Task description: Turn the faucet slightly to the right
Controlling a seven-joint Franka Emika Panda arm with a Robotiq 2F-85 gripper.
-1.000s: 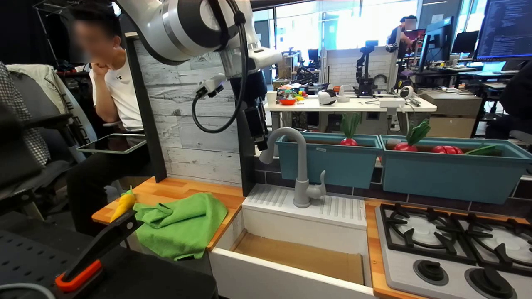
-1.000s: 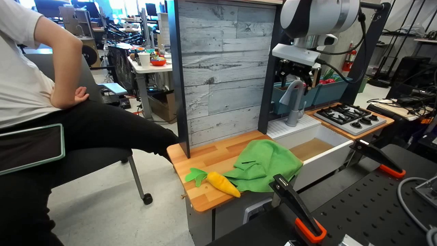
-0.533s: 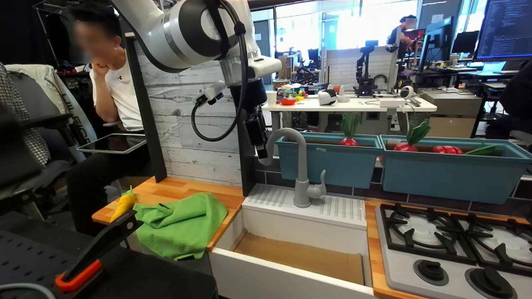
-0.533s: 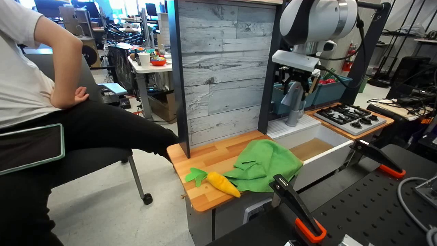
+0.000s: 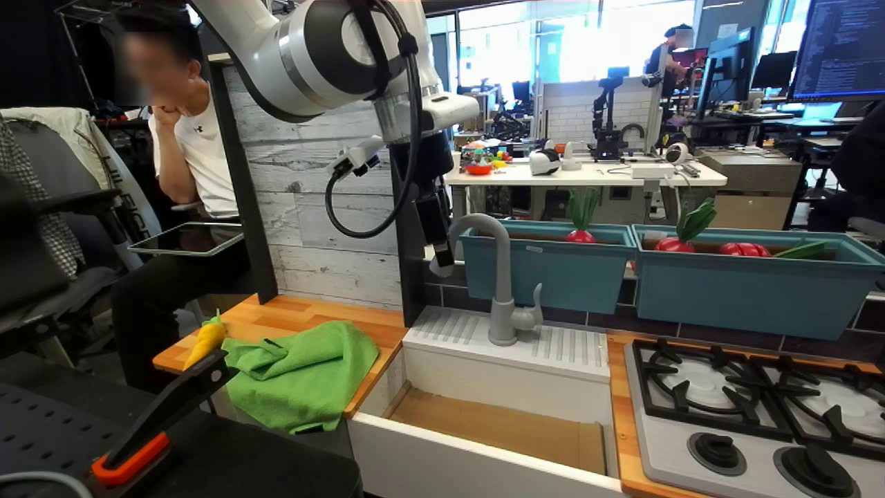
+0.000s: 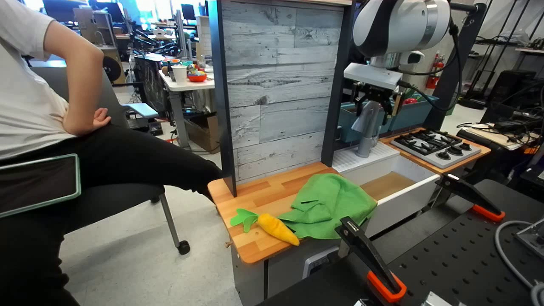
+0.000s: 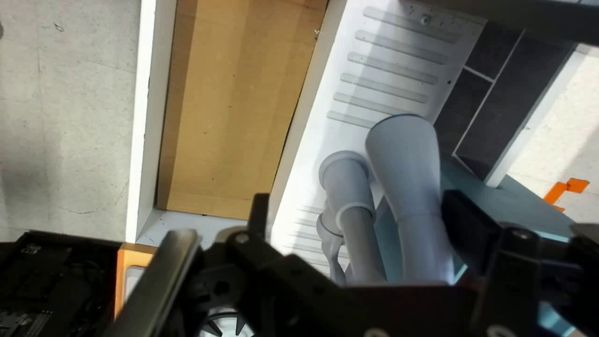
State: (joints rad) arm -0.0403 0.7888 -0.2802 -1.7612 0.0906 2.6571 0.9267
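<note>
The grey gooseneck faucet stands upright on the white ledge behind the sink, in both exterior views. Its spout arches toward the wood-plank panel's side. My gripper points down around the spout end, below the top of the arch. In the wrist view the gripper is open, with the spout and the upright neck both between its fingers. The right finger there is against or very close to the spout; the left finger stands well apart from the neck. The top of the arch is hidden behind the gripper body in the wrist view.
Teal planters with red radishes hang behind the faucet. A white sink lies in front, a stove beside it. The wood-plank panel stands beside the arm. A green cloth and yellow carrot lie on the counter.
My gripper has come down around the spout, then shifted slightly right in both exterior views. The spout end has swung slightly, moving a little right in an exterior view.
</note>
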